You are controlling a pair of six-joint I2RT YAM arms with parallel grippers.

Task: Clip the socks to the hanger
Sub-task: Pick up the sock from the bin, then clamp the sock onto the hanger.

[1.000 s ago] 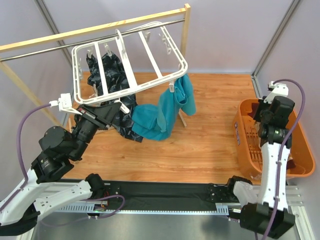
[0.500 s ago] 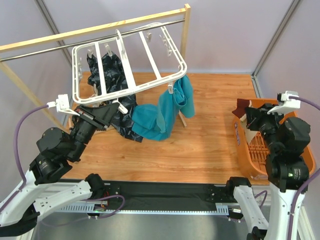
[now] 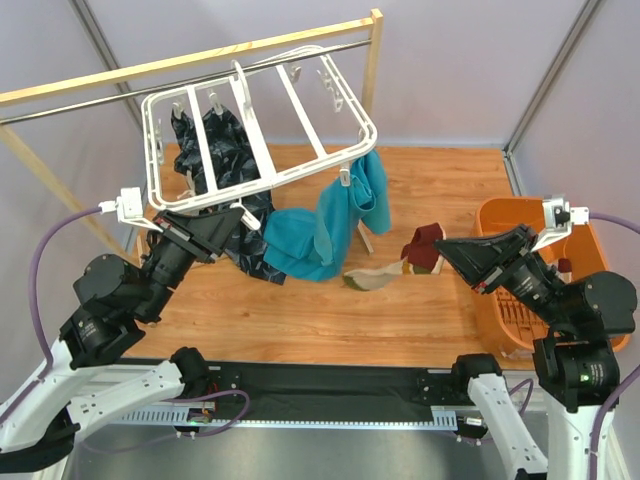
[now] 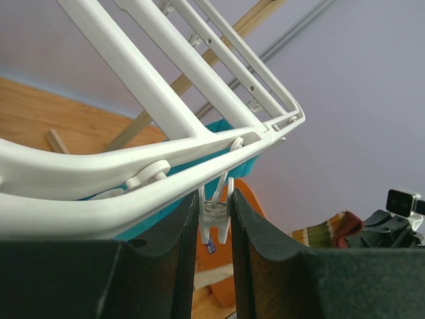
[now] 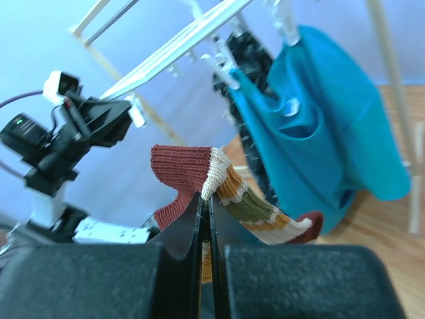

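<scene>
Sock [image 3: 421, 247] gripped in closed right tool [image 3: 445, 245]; hanger clip [image 4: 216, 219] lies to its left, between left tool [image 4: 214, 197] fingers, grip unclear

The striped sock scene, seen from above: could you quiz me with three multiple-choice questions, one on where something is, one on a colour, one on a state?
1. Where is the striped sock?
A) in a basket
B) held out over the wooden surface
C) draped over a rail

2. What colour is the big cloth clipped to the white hanger?
A) teal
B) yellow
C) pink

3. How is the right tool?
A) wide open
B) shut on the sock
C) out of view

Answers:
1 B: it hangs from the tool's tip with the boards behind it.
2 A: teal folds hang below the hanger's corner.
3 B: the right wrist view shows its fingers pinching the sock's edge.
</scene>
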